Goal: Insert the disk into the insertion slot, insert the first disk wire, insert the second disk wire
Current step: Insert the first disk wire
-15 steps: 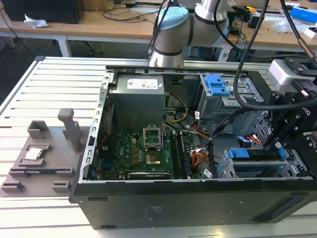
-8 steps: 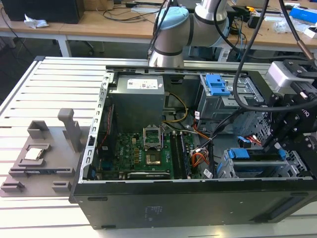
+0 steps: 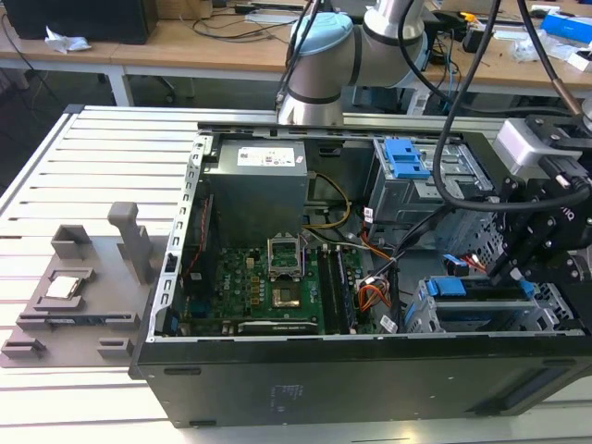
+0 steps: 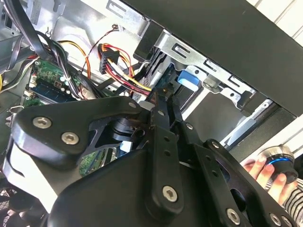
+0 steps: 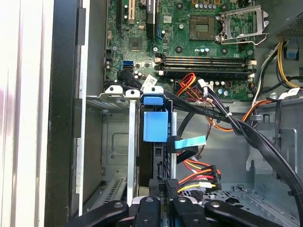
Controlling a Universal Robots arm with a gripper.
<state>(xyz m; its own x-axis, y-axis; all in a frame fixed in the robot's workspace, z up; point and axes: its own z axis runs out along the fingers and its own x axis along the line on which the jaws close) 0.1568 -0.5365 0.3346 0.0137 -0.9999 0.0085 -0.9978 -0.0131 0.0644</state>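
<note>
Bright, even room light; the slatted table (image 3: 83,157) glares pale; the computer case (image 3: 305,388) holds soft shadow inside; the motherboard (image 5: 189,42) is well lit.

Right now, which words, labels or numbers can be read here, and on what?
On the power supply label: print too small to read.
On the white tag of a black cable: unreadable.
On the motherboard: markings too small to read.
Nothing reads clearly enough to quote.
</note>
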